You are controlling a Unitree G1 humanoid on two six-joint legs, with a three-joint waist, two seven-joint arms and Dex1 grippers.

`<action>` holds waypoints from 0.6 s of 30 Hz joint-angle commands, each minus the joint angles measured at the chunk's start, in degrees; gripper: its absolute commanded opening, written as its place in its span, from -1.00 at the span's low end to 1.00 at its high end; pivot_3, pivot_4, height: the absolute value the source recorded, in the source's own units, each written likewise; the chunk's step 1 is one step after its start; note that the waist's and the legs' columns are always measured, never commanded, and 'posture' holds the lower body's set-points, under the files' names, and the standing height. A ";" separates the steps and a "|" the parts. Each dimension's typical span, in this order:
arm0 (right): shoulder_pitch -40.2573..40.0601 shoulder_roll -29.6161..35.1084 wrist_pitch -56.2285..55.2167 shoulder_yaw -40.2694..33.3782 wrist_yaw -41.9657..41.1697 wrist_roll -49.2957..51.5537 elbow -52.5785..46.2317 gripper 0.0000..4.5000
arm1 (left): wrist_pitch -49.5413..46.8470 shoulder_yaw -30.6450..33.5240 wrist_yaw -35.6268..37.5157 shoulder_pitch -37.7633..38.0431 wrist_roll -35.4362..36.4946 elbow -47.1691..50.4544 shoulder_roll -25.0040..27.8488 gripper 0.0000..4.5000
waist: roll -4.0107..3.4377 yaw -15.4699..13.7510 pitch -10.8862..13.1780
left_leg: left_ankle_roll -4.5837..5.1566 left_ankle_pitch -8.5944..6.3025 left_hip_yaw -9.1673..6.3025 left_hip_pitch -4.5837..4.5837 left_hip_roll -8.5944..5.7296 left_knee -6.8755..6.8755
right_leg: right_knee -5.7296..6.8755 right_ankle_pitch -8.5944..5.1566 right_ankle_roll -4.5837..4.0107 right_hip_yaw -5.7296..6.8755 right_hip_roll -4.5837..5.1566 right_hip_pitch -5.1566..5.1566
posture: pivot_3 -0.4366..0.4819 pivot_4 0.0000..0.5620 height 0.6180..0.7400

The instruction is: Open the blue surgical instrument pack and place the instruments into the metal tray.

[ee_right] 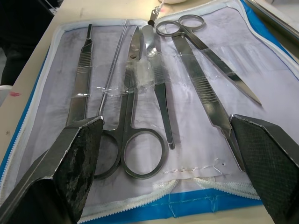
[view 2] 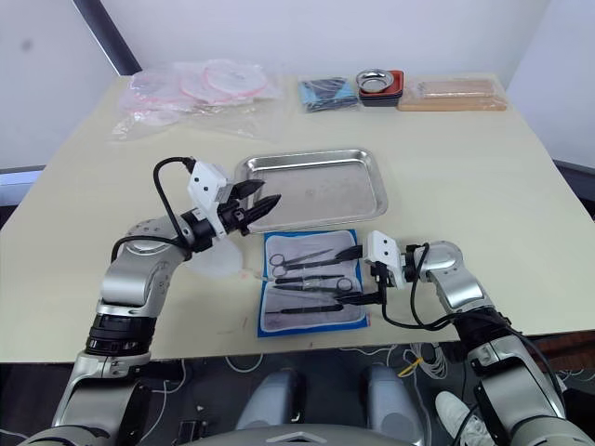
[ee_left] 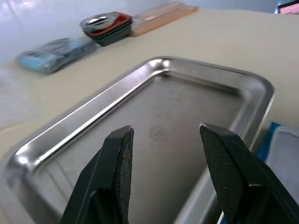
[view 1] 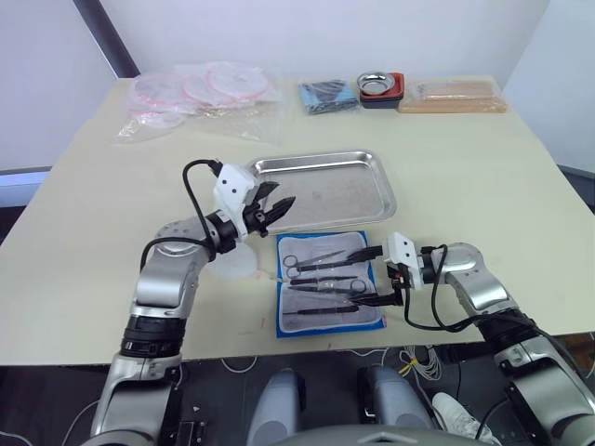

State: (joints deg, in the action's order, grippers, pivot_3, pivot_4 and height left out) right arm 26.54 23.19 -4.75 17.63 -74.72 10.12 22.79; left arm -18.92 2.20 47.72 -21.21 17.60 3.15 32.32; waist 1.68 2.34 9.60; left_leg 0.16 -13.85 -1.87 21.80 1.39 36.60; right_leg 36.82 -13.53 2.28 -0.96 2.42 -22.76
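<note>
Blue zip-edged instrument pack (view 1: 329, 284) lies open, near the shiny rectangular steel tray (view 1: 322, 190) | silver scissors and forceps (ee_right: 140, 100) inside | left gripper (view 1: 276, 209) jaws apart over tray | right gripper (view 1: 371, 275) spread wide at pack's right edge

Both arms reach forward — left end effector (view 1: 277, 206) raised, right end effector (view 1: 370, 276) low, fingers spread.

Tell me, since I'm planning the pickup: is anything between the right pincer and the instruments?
Nothing visible. The right pincer is open over the instruments, which lie exposed on the opened blue surgical instrument pack.
</note>
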 commanded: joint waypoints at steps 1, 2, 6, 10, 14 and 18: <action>-2.44 0.50 -0.62 1.84 -0.82 -2.87 6.69 1.00 | 4.76 2.23 8.96 1.12 2.95 0.62 4.54 0.06 | -0.01 -0.07 0.01 | 0.00 0.00 0.00 0.00 -0.01 -0.06 | -0.01 0.01 -0.02 0.02 0.00 -0.01 | -0.05 -0.47 1.00; -2.29 0.48 -0.99 1.89 -1.06 -2.98 7.28 1.00 | 5.46 2.40 10.97 1.47 3.68 0.39 5.59 0.06 | -0.02 -0.12 0.02 | 0.00 0.00 0.02 0.01 0.00 -0.08 | -0.02 0.00 -0.04 0.05 -0.01 -0.02 | -0.05 -0.47 1.00; -1.60 0.19 -1.94 1.79 -1.57 -3.04 8.89 1.00 | 5.63 3.53 19.61 2.41 7.42 0.16 10.28 0.06 | -0.03 -0.27 0.03 | 0.00 0.00 0.00 -0.01 0.01 -0.11 | -0.06 -0.04 -0.03 0.05 0.03 -0.01 | -0.05 -0.47 1.00; -1.19 -0.26 -2.36 1.65 -1.59 -3.10 9.63 1.00 | 6.21 4.19 26.13 3.36 9.09 -0.28 14.41 0.29 | -0.02 -0.17 0.03 | 0.01 0.00 -0.02 -0.04 0.02 -0.11 | -0.06 -0.05 -0.01 -0.02 0.07 -0.02 | -0.05 -0.47 1.00; -1.08 -0.43 -2.73 1.44 -1.68 -3.08 9.91 1.00 | 8.27 4.36 34.04 4.83 10.06 -1.00 18.97 0.85 | -0.05 -0.05 0.04 | 0.01 0.00 -0.01 -0.04 0.06 -0.11 | -0.06 -0.05 -0.02 -0.01 0.04 -0.03 | -0.05 -0.47 1.00; -1.35 -0.25 -3.13 1.20 -1.86 -2.90 9.86 1.00 | 8.85 4.47 40.10 4.68 11.59 -2.50 22.43 0.98 | -0.08 -0.15 0.06 | 0.01 0.00 -0.02 -0.04 0.16 -0.12 | -0.05 -0.06 -0.03 0.00 0.05 -0.04 | -0.05 -0.47 1.00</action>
State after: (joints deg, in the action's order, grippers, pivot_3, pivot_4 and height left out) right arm 27.88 22.01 -9.06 16.91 -77.09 10.95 27.77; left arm -10.60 4.96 84.70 -16.16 27.27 0.49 53.22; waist 1.60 2.19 9.66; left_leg 0.17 -13.84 -1.89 21.75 1.56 36.48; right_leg 36.76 -13.59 2.25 -0.97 2.47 -22.80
